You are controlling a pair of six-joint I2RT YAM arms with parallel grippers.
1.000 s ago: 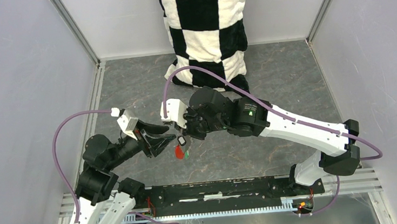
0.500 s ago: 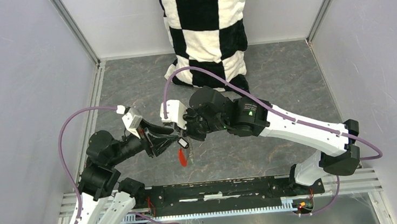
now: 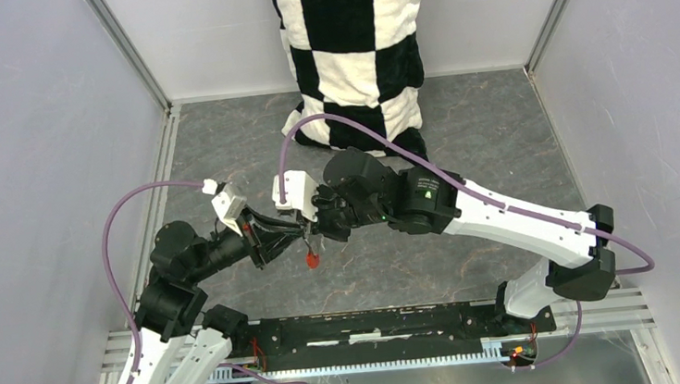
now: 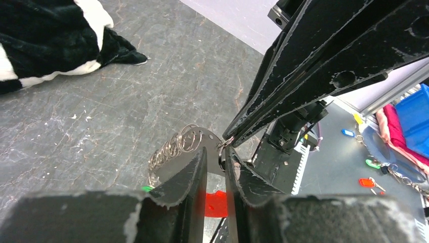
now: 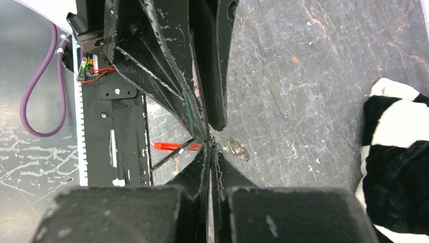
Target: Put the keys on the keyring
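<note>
My left gripper (image 3: 292,239) and right gripper (image 3: 310,228) meet tip to tip above the table. In the left wrist view the left gripper (image 4: 216,154) has only a narrow gap and pinches the silvery keyring (image 4: 221,156). Its red tag (image 4: 217,203) hangs below and also shows from above (image 3: 311,260). The right gripper (image 5: 210,151) is shut on a small metal piece at the ring. A thin black key (image 5: 174,154) hangs edge-on beside the red tag (image 5: 169,146). A sliver of the green key (image 4: 147,188) shows by a chain of small rings (image 4: 172,147).
A black-and-white checkered plush (image 3: 356,51) lies at the back centre, close behind the right arm. Grey walls enclose the table on the left, right and back. A black rail (image 3: 376,326) runs along the near edge between the arm bases.
My left gripper edged slightly right toward the right gripper and closed from wide open to nearly shut around the ring. The red tag turned and now hangs under the fingertips. The right arm barely moved.
</note>
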